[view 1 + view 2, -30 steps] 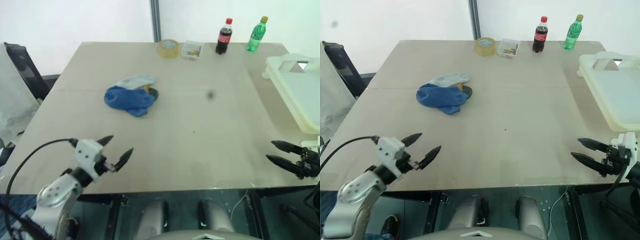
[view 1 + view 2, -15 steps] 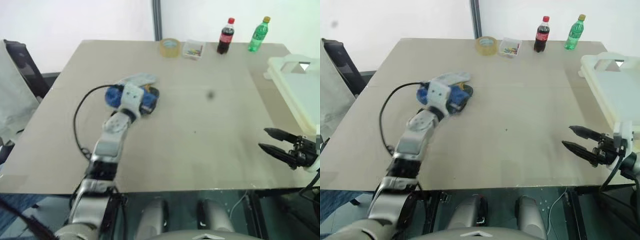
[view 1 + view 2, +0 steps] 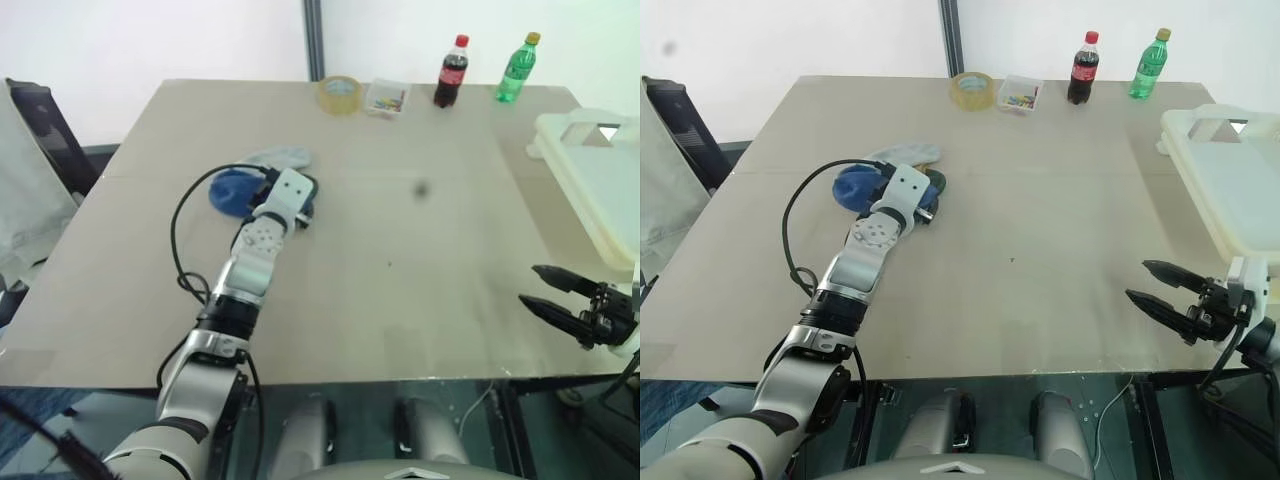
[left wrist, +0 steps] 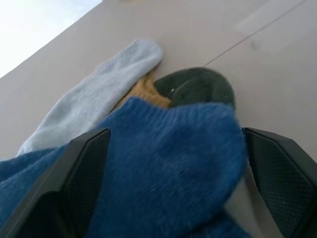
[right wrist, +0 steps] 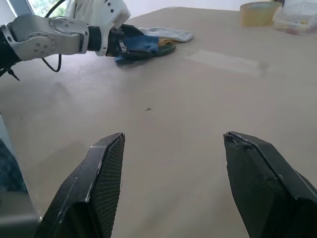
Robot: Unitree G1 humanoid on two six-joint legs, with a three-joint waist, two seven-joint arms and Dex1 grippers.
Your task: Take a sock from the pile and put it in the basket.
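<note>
Our left arm stretches forward and slightly rightward, its white wrist nearly level, and the left end effector (image 4: 168,163) has its 2 black fingers spread wide apart. Our right arm stays low at the right, its right end effector (image 3: 1160,290) pointing leftward with fingers parted, holding nothing.
</note>
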